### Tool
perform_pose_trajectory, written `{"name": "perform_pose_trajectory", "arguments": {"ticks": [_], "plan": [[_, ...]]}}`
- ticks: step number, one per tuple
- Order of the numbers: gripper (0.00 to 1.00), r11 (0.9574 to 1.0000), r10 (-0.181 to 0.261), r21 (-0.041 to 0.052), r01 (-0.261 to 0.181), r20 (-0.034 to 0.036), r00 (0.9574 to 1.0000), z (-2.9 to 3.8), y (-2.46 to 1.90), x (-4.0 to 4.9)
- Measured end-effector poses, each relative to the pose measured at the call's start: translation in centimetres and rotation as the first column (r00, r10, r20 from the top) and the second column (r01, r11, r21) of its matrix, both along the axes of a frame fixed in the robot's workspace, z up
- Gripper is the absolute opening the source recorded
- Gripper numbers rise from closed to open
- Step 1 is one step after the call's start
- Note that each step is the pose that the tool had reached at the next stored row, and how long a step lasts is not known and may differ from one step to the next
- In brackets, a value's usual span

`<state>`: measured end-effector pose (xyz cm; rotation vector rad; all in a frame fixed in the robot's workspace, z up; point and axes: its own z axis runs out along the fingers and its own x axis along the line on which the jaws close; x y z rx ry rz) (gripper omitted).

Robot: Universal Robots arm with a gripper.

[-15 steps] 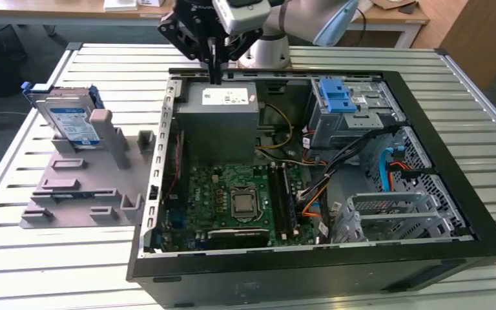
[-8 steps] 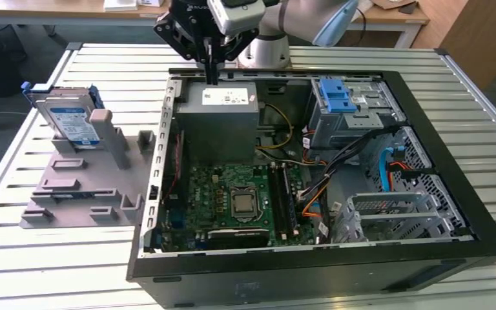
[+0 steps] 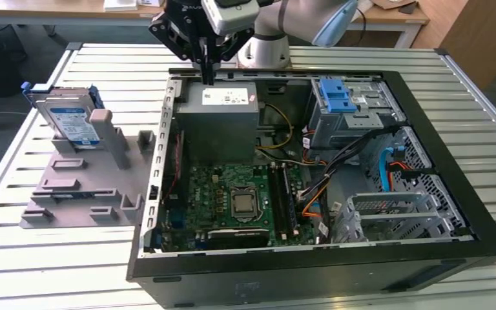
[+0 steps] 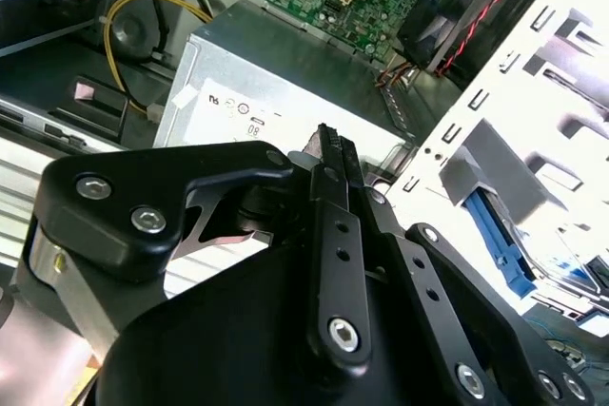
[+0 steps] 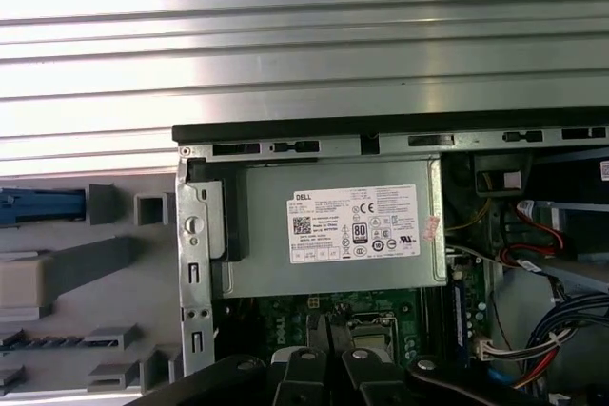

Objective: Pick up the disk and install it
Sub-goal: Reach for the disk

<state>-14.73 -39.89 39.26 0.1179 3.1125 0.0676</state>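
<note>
Gripper sits at the upper centre of the exterior view. Its jaws are pressed together into a single dark blade with no gap and nothing held between them. Both wrist views agree, showing the gripper closed on itself and empty. In the exterior view the tips hang over the far edge of the grey power supply, close to the rear wall of the open computer case. Contact with the power supply cannot be confirmed from this angle. The disk is well apart from the gripper, at the exterior view's left. It stands upright on edge in a grey holder on the slatted metal counter, outside the case. A post of the holder covers part of the disk's label side, and its lower edge is hidden in the holder's slot. The arm is cut off by the top of the frame. In the second wrist view the gripper's black body blocks much of the scene, leaving the power supply partly visible. In the first wrist view the power supply shows in full, and a blue strip is cut off at the frame edge and cannot be identified with certainty.
</note>
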Motion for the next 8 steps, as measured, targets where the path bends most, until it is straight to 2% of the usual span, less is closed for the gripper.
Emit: {"name": "perform_pose_trajectory", "arguments": {"ticks": [8], "plan": [[0.15, 1.0000, 0.000, 0.0000, 0.000, 0.0000, 1.0000, -0.02, 0.00, -0.57]]}}
